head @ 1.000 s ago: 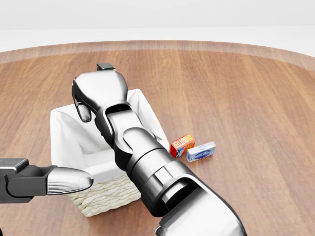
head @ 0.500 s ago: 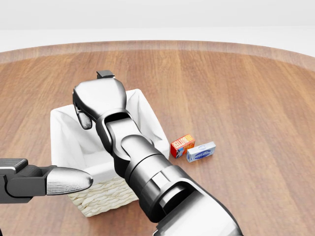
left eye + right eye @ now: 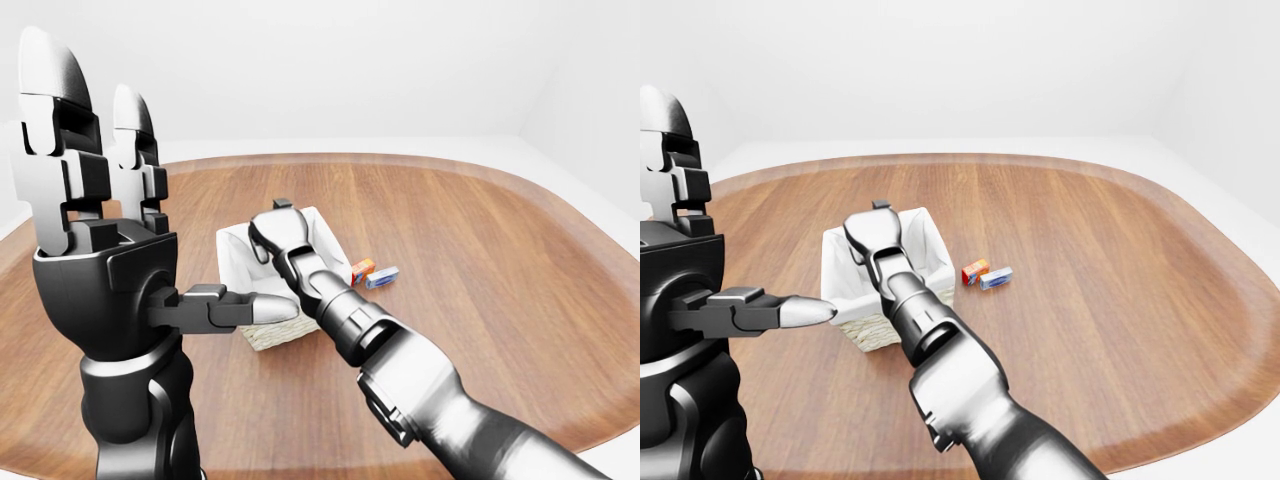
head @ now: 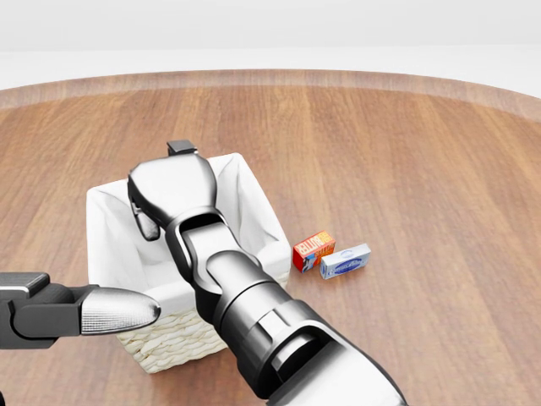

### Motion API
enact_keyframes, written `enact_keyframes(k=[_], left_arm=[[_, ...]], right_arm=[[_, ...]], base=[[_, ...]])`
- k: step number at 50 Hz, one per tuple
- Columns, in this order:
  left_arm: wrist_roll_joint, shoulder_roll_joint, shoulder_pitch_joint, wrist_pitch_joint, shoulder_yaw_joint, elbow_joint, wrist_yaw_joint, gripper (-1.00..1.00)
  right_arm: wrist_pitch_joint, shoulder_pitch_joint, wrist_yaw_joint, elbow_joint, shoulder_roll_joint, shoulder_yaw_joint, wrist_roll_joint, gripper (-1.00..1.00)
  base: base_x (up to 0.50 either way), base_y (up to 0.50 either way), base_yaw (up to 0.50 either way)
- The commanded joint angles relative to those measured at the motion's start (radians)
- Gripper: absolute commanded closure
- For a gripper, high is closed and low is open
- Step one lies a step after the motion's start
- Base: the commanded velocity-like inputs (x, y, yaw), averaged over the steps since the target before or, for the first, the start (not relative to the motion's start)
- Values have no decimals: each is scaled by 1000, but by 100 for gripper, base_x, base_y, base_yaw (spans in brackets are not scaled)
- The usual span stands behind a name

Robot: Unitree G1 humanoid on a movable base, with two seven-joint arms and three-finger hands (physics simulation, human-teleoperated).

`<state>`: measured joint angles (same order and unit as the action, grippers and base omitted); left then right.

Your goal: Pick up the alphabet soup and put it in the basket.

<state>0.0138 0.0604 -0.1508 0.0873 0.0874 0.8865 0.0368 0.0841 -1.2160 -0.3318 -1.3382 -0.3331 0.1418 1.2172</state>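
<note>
Head view: our right hand (image 4: 169, 190) hangs over the basket (image 4: 254, 203), grip unclear; a mistimed release could miss it.

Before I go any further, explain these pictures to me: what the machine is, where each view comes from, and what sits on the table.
All three pictures come from cameras on a simulated humanoid robot's head, looking out over its own arms. The right hand reaches over a wicker basket with a white lining; the pictures do not show whether it holds anything. The left hand stands raised near the camera, fingers open and empty. Right of the basket on the round wooden table lie a small red-and-orange box and a blue-and-white box. No soup can shows.
</note>
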Motion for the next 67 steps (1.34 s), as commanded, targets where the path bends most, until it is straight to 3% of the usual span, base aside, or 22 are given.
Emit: enact_keyframes(k=[1, 27, 28, 29, 67], left_arm=[[0, -1, 2, 0, -3, -1, 1, -100], [8, 0, 4, 0, 1, -10, 0, -100], [8, 0, 5, 0, 0, -9, 0, -100], [8, 0, 4, 0, 1, -10, 0, -100], [3, -2, 1, 0, -4, 4, 1, -100]], right_arm=[[3, 11, -24, 10, -1, 9, -9, 95], [3, -29, -20, 9, 5, -4, -26, 98], [3, -30, -24, 9, 5, -4, -26, 52], [3, -30, -19, 9, 5, -9, -33, -100], [1, -51, -15, 13, 23, -13, -46, -100]], base=[[0, 0, 0], [0, 0, 0], [0, 0, 0], [0, 0, 0], [0, 0, 0]])
